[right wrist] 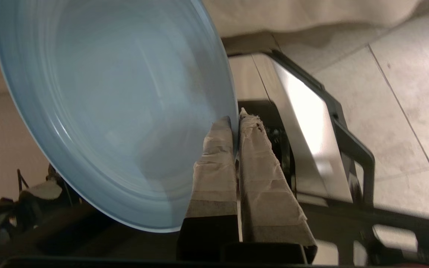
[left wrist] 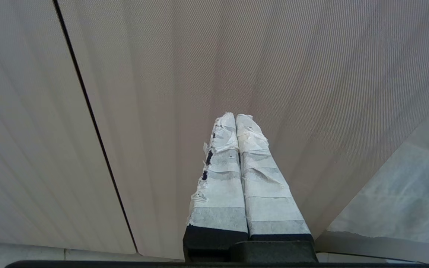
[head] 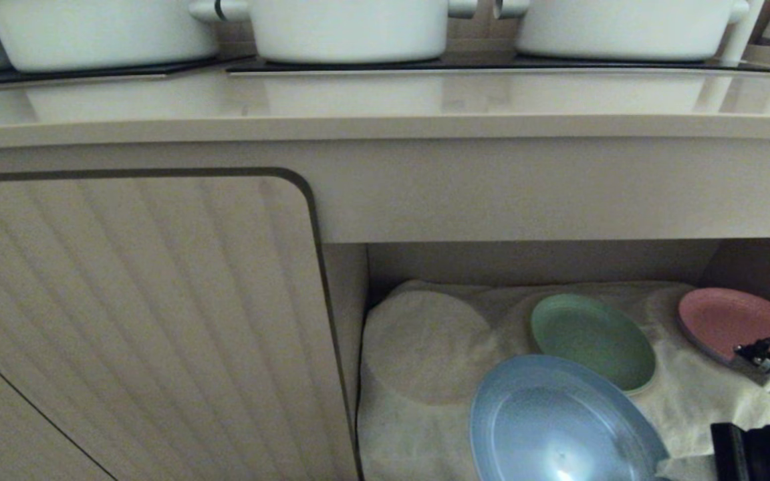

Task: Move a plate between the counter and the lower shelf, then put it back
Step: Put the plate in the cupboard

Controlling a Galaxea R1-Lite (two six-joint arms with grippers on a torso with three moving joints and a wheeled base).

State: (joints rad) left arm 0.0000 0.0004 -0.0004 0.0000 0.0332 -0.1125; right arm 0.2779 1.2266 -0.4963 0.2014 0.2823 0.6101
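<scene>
Head view: the plate (head: 559, 427) is light blue, held in the air at the near edge of the lower shelf (head: 425, 427), in front of the white cloth (head: 692, 401), not resting on it. Green plate (head: 592, 341) sits just beyond it, pink plate (head: 732, 321) far right. Round shape on the cloth at left is prob. a beige plate.

Right end effector (right wrist: 235, 123) is closed tight on the plate's rim, one taped finger each side; the left end effector (left wrist: 235, 117) is parked w/ fingers pressed together by the cabinet door (left wrist: 162, 74), holding nothing.

Step in hand, as I read it: carrying the plate betw. shelf and surface (head: 385, 100). To do it well: keep the pinch firm, since a rim-only grip lets the plate swing; clear the thick surface edge above and the green plate.

Orientation: plate is tilted, hollow face toward the camera and up, rim pinched at its near-right side. Round, so no real long axis; its flat runs from near-right up to far-left.
</scene>
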